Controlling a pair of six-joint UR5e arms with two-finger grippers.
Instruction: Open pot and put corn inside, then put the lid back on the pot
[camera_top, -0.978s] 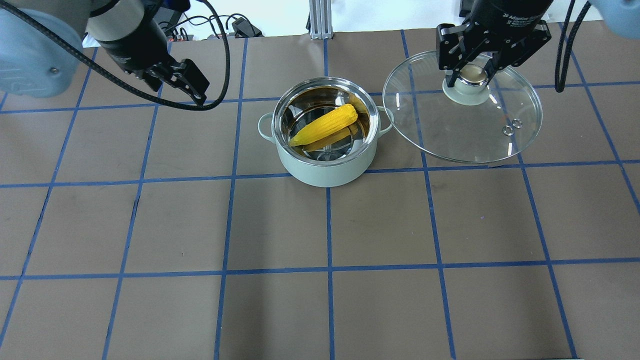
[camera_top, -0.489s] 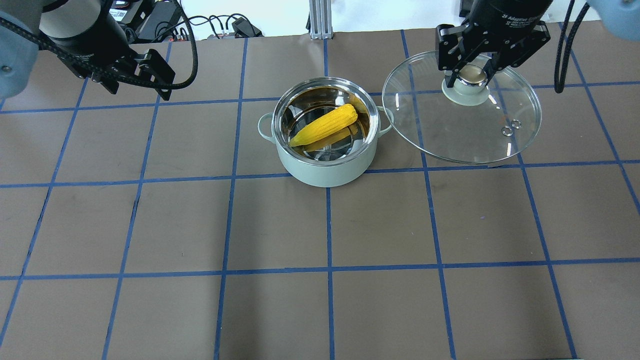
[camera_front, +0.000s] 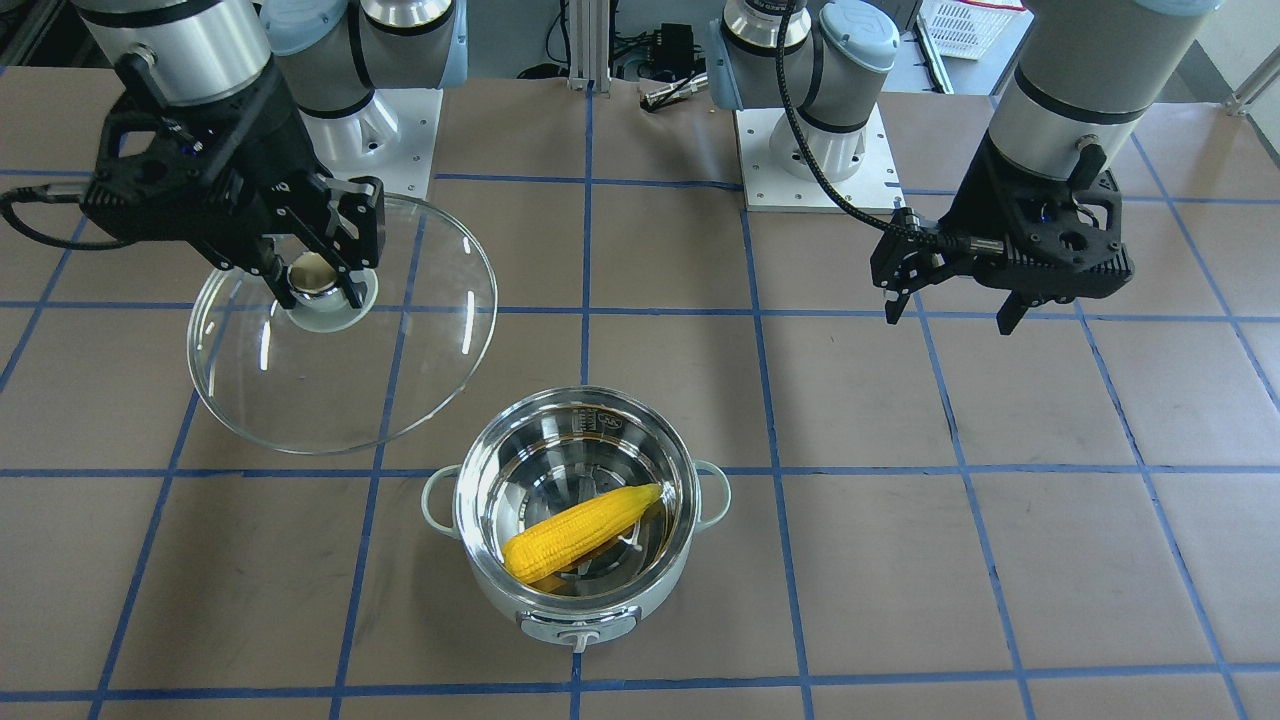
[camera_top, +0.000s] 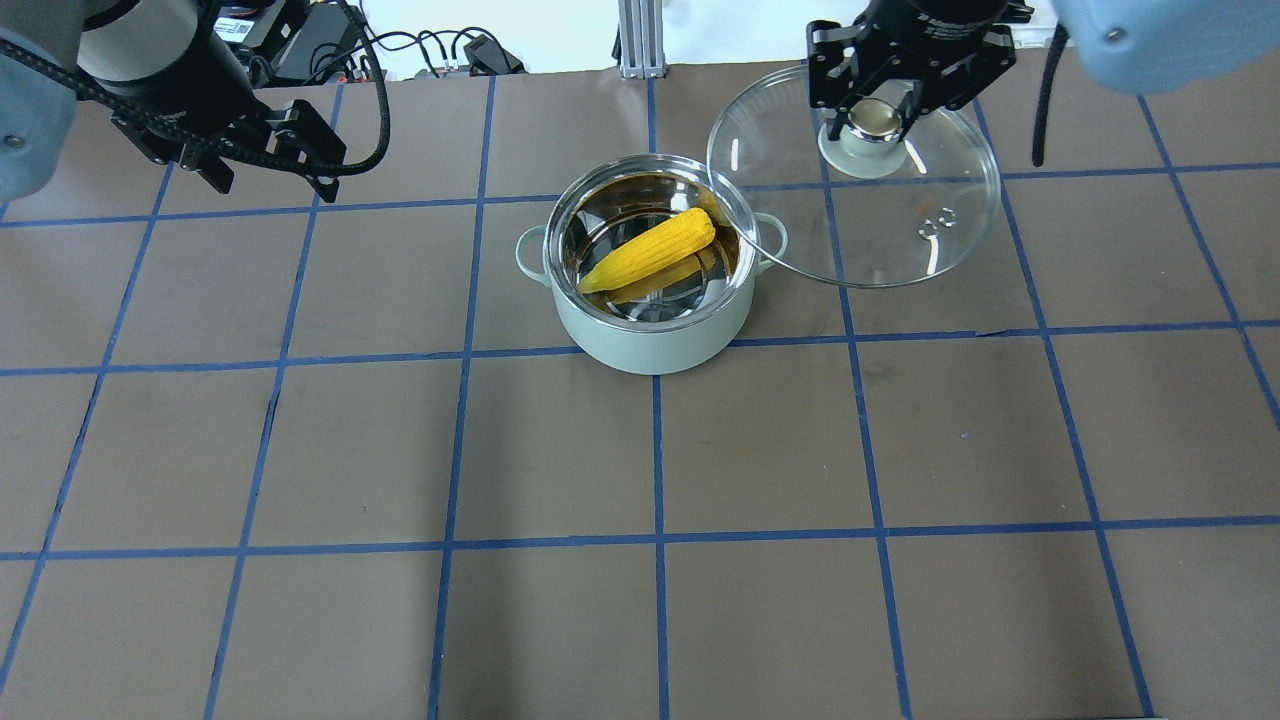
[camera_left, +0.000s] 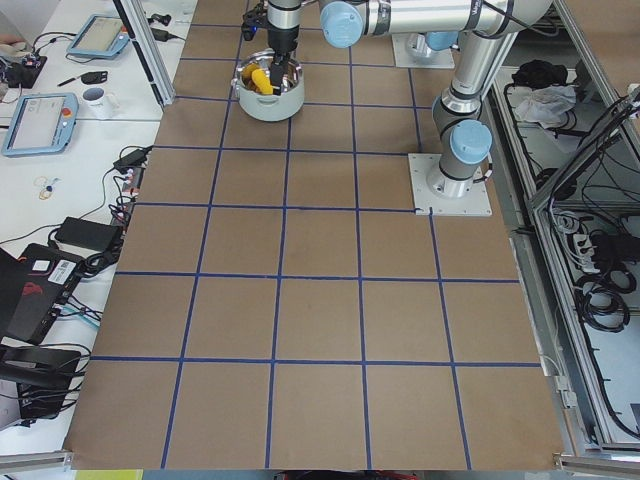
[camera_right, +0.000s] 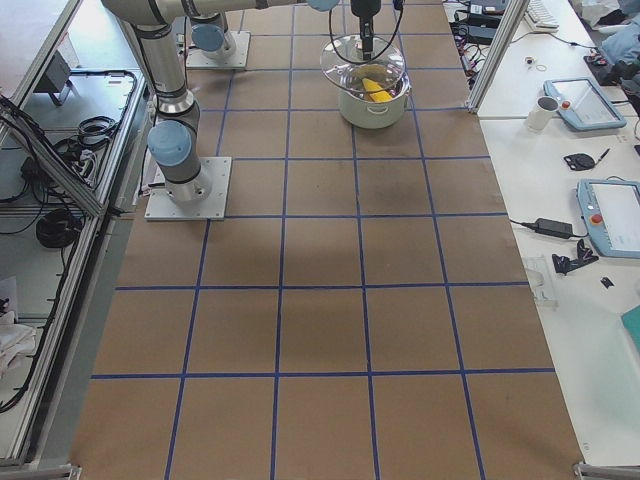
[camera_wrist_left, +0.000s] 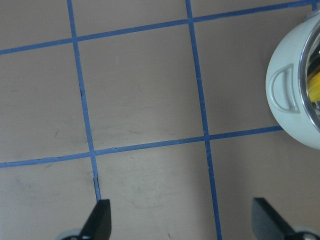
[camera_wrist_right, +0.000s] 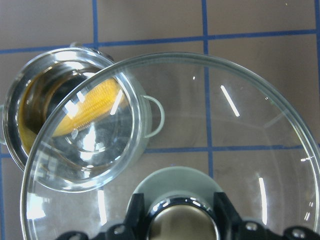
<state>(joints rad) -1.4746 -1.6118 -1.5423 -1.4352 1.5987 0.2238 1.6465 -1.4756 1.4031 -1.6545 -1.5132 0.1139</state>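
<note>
Black-fingered and spread wide, gripping nothing: parking the left end effector (camera_front: 947, 318) above bare surface (camera_top: 640, 600), well away from the work.

Finding the pot (camera_top: 650, 345) off to that end effector's right, standing upright and uncovered. Seeing the corn (camera_top: 650, 250) already lying slantwise across the steel floor inside, apparently below the rim and so unlikely to be fouling a closing lid.

Carrying the lid (camera_top: 900, 235) further right, hanging beneath the right end effector (camera_top: 877, 112) and seemingly raised off the surface. Clamping the metallic knob (camera_front: 312, 275) from both sides. Holding the glass slightly tilted, with the edge farthest from the end effector reaching toward the pot. Overlapping the pot's nearer handle and rim in the overhead view, yet standing apart from the pot in the front-facing one; probably not touching.

Judging the lid stiff, brittle and slick, with its whole weight hanging from one small polished knob, and so prone to swinging or slipping. Taking hold nowhere but squarely on that knob, just above its pale green base. Needing to level the glass, centre it over the rim and lower it gently, sparing glass from knocking on steel.
</note>
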